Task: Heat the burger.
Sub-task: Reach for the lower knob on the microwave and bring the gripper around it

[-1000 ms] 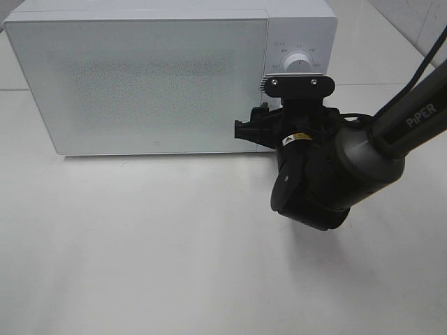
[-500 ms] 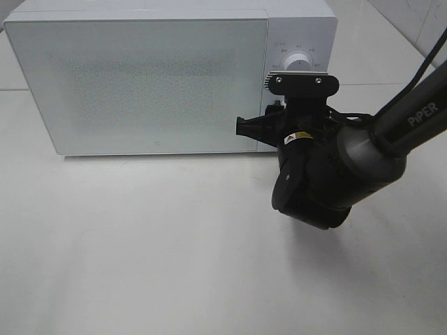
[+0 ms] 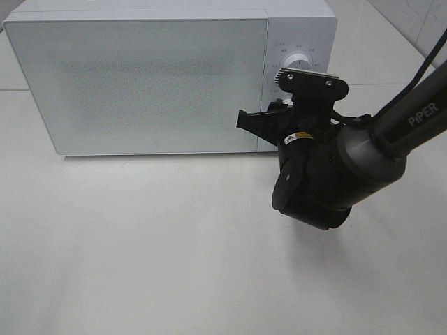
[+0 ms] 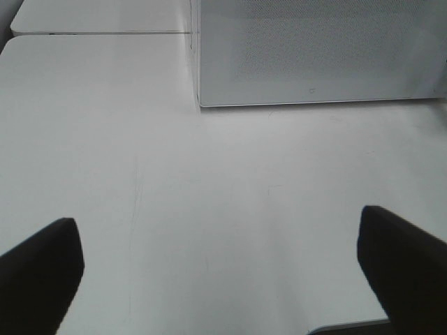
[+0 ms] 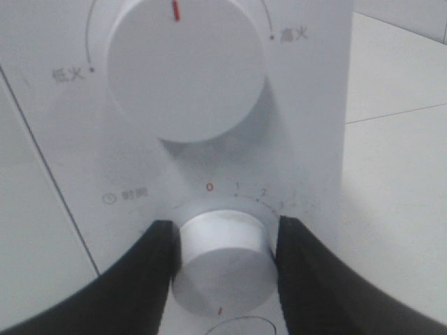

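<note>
PiPER arm, right gripper clasping timer knob, numbered 0–3

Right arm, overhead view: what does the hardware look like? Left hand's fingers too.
The right arm is matt black with rounded joint housings and white PiPER lettering on its link. A small yellow label sits on the wrist, a black screwed camera bracket above it, and a thin black cable runs alongside. The right hand and left hand both have plain black fingers.
</note>
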